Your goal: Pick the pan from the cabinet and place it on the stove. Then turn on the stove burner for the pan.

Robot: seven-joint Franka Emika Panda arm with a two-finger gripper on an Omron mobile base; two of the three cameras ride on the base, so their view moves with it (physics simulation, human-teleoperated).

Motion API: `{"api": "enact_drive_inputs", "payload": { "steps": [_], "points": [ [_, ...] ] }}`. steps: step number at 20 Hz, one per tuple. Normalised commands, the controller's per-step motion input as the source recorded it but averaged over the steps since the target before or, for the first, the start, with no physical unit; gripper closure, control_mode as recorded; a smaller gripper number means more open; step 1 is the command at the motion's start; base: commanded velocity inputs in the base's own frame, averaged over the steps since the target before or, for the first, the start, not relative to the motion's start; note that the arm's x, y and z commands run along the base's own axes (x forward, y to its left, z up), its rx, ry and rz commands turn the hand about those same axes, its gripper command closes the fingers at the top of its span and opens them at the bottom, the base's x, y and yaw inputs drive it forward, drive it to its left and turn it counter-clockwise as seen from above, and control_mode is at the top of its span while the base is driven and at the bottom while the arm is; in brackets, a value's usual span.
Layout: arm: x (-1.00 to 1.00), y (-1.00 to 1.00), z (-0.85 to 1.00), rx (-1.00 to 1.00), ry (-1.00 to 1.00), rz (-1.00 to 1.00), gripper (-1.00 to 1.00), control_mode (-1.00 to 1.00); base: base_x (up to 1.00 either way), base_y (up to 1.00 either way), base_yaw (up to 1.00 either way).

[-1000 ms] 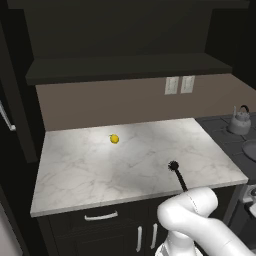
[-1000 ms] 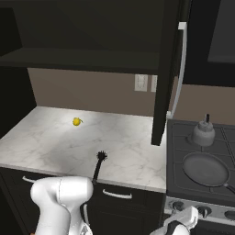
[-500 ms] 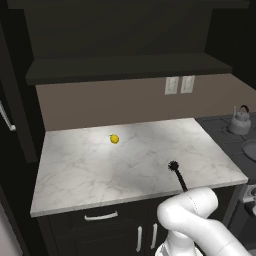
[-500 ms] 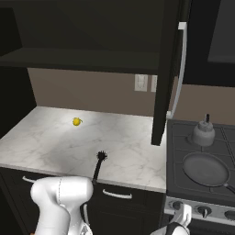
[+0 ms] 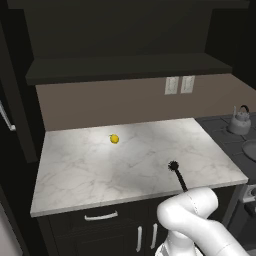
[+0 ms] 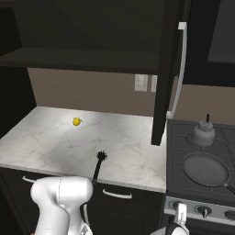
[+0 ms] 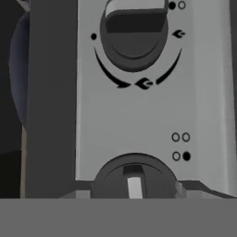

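With the pan [image 6: 206, 169] on the stove [image 6: 202, 151], the gripper [image 6: 181, 215], fingers' spread impossible to tell, closes on neighbouring knobs [image 7: 134, 34] — it could easily turn the wrong burner's.

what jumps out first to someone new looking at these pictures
The white marble counter with a small yellow fruit and a black brush near its front edge. To the right, the pan sits on the stove before a kettle; the hand view shows stove knobs close up.
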Motion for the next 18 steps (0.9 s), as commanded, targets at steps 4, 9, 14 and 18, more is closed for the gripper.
{"api": "enact_drive_inputs", "payload": {
  "steps": [4,9,14,18],
  "points": [
    [0.0,0.08,0.0,-0.08,0.0,0.0,-1.0,-1.0,0.0,0.0,0.0],
    [-0.22,0.0,0.0,-0.03,0.0,0.0,-1.0,-1.0,0.0,0.0,0.0],
    [-0.47,0.0,0.0,0.0,0.0,0.0,-1.0,-1.0,0.0,0.0,0.0],
    [-0.59,0.0,0.02,0.0,0.0,0.0,-1.0,-1.0,0.0,0.0,0.0]
  ]
}}
